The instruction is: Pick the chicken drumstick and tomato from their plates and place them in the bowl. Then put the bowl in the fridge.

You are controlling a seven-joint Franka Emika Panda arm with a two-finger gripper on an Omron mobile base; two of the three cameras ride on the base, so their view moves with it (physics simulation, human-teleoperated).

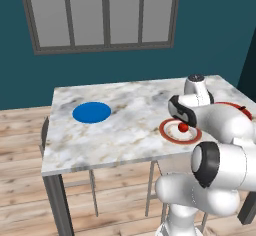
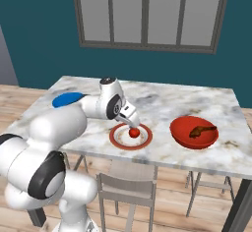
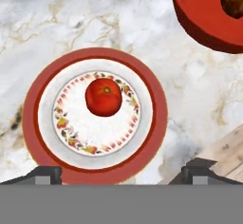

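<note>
One glossy round tomato (image 3: 103, 96) lay on the flat red-rimmed white plate (image 3: 152, 123), near the marble table (image 1: 125, 130) edge. Its gripper (image 3: 121, 173) hung wide open above, holding nothing.

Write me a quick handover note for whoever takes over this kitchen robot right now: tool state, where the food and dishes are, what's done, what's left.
Tool: open, holding nothing, hovering above the tomato.
Tomato: on the white plate with the red-brown rim, near the table's front edge.
Chicken drumstick: already in the red bowl, which stands on the table beside that plate.
Blue plate: bare, at the far side of the table.
Done: drumstick moved into the bowl.
Left: grasp the tomato, drop it in the bowl, then carry the bowl to the fridge.
</note>
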